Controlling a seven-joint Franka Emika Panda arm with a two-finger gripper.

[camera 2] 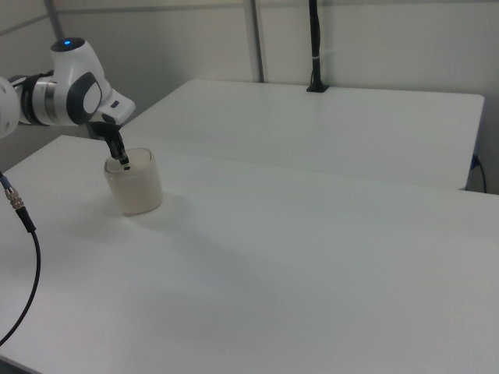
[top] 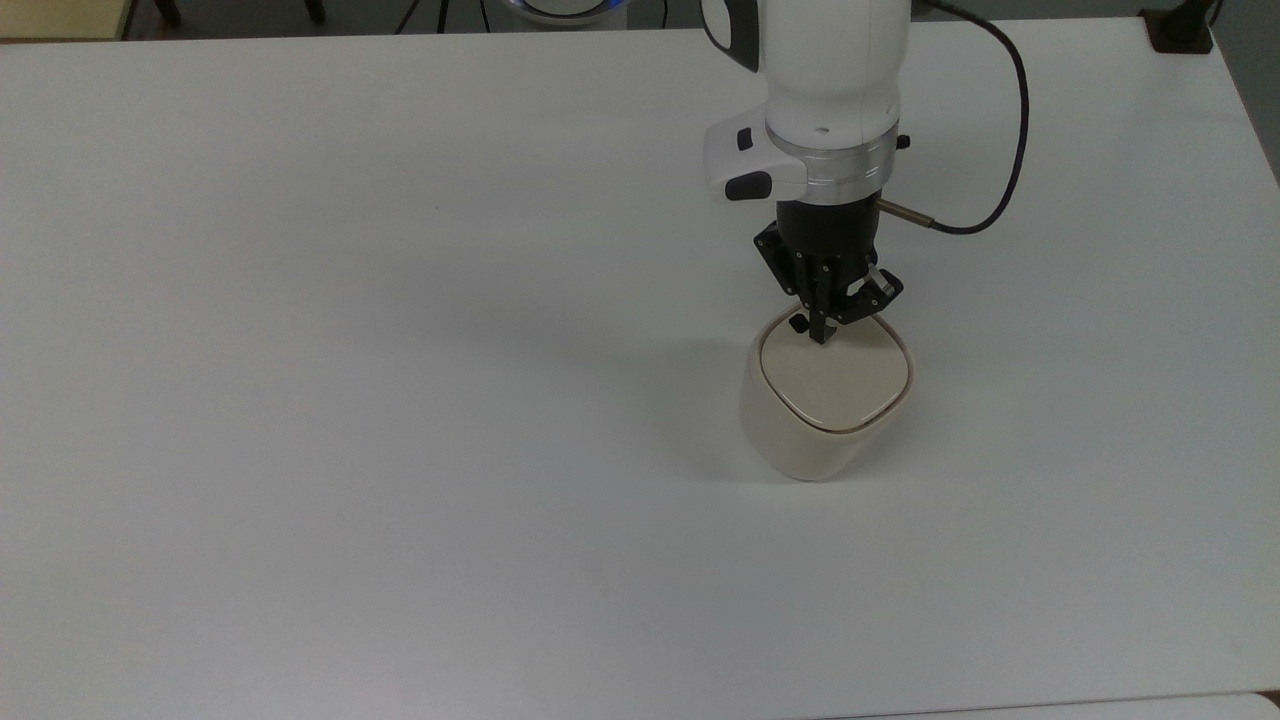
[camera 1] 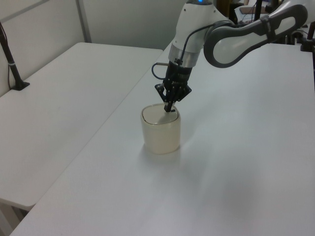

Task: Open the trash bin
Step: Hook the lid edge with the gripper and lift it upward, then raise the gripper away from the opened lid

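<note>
The cream-beige trash bin [top: 825, 405] stands on the white table [top: 400, 350], its flat lid [top: 835, 385] down. A small black latch button [top: 798, 323] sits at the lid's far rim in the top view. My gripper [top: 821, 338] points down at a slight tilt, fingers shut together, with the tip just to the right of the button in the top view, at or touching the lid. The left view has the gripper [camera 1: 168, 109] tip down at the bin [camera 1: 161, 131] top near the rim. The right view puts the gripper [camera 2: 123, 160] on the bin [camera 2: 135, 181].
A black cable [top: 1005, 150] loops from the wrist to the top view's right. A black clamp [top: 1180, 30] sits at the table's far right corner. A second white table [camera 1: 59, 108] adjoins at the left view's left, with a black post [camera 1: 11, 64] on it.
</note>
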